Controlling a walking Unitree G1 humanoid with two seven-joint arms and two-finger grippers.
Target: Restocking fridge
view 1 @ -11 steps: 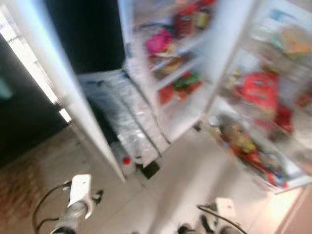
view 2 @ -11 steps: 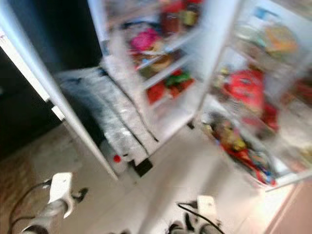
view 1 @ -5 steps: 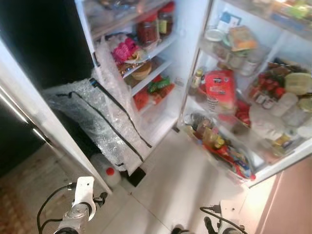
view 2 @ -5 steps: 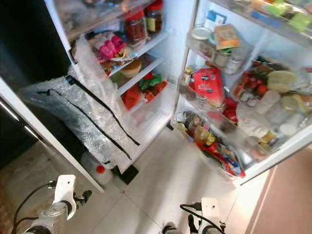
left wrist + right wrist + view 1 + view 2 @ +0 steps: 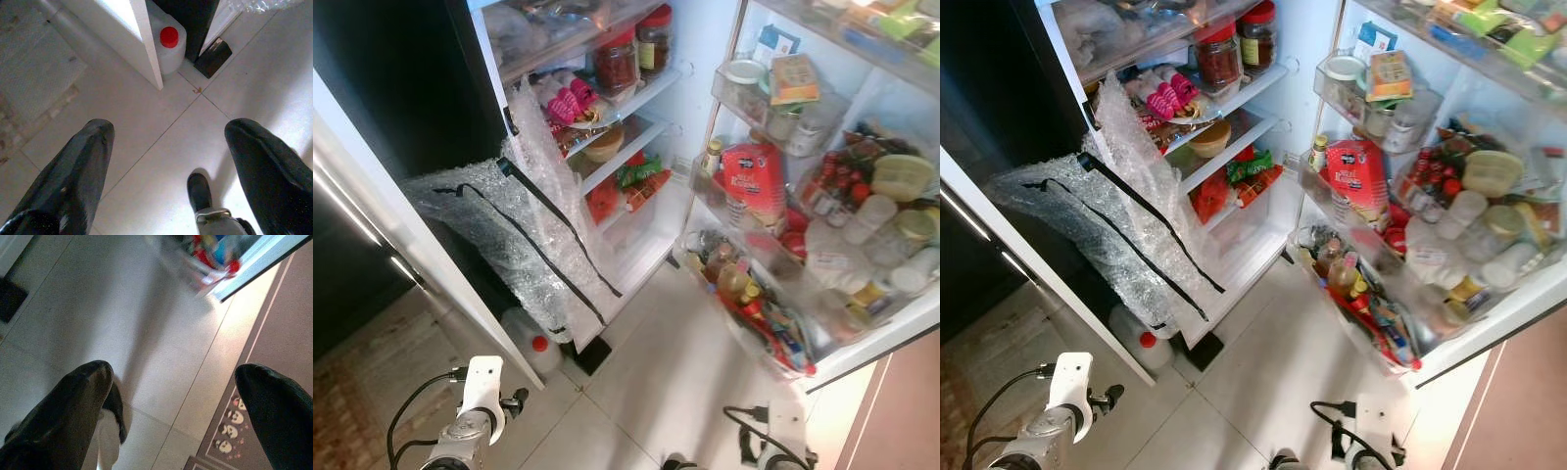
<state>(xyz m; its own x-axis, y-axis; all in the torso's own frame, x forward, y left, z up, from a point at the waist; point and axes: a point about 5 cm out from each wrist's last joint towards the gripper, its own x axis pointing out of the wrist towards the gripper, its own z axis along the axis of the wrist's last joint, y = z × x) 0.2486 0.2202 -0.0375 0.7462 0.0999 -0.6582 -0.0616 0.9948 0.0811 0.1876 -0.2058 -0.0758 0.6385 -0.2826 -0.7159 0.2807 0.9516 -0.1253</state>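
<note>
Fridge (image 5: 636,196) open straight ahead, door racks (image 5: 783,294) crammed, bubble wrap (image 5: 524,240) draped off its shelf; left hand (image 5: 166,161) and right hand (image 5: 171,396) low over the floor, wide and empty, probably awaiting stock.

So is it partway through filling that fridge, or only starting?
Hard to say. The fridge door is already open and its racks look full. Nothing is in hand: the left gripper and right gripper hang open and empty above the floor tiles. A white jug with a red cap sits on the floor by the fridge.
</note>
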